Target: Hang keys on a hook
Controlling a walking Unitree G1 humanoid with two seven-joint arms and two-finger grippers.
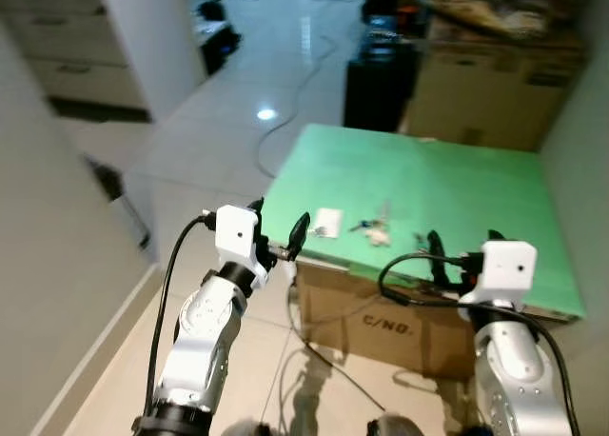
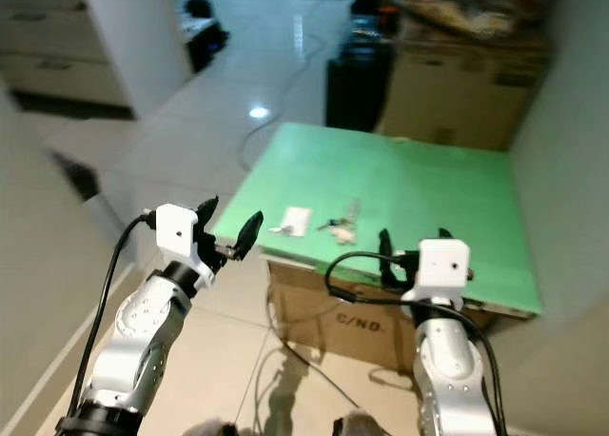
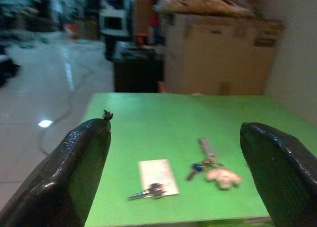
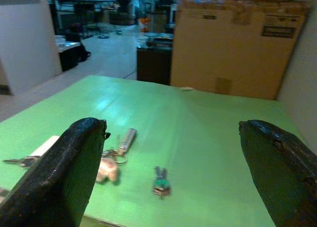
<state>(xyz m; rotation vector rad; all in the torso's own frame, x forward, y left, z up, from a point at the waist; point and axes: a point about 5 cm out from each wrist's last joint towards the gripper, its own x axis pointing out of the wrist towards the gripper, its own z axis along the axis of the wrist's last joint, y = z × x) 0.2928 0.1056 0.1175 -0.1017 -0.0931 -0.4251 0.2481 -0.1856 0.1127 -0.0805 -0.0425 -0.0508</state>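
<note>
A bunch of keys [image 1: 376,228] with a pale fob lies near the front edge of the green tabletop [image 1: 447,169]. Left of it a white card [image 1: 326,222] carries another small key [image 3: 148,191]. A single small key with a green head [image 4: 161,182] lies to the right of the bunch. My left gripper [image 1: 278,222] is open, held just off the table's front left corner and level with the card. My right gripper [image 1: 464,246] is open at the front edge, right of the single key. Both grippers are empty; the wrist views look between their fingers [image 3: 74,177] [image 4: 64,172] across the table.
The green top rests on a cardboard box [image 1: 381,322]. Behind the table stand a black cabinet [image 1: 379,89] and a large cardboard box [image 1: 485,93]. A wall [image 1: 580,122] runs along the right. A white cabinet [image 1: 143,36] and a cable [image 1: 285,122] on the glossy floor are at left.
</note>
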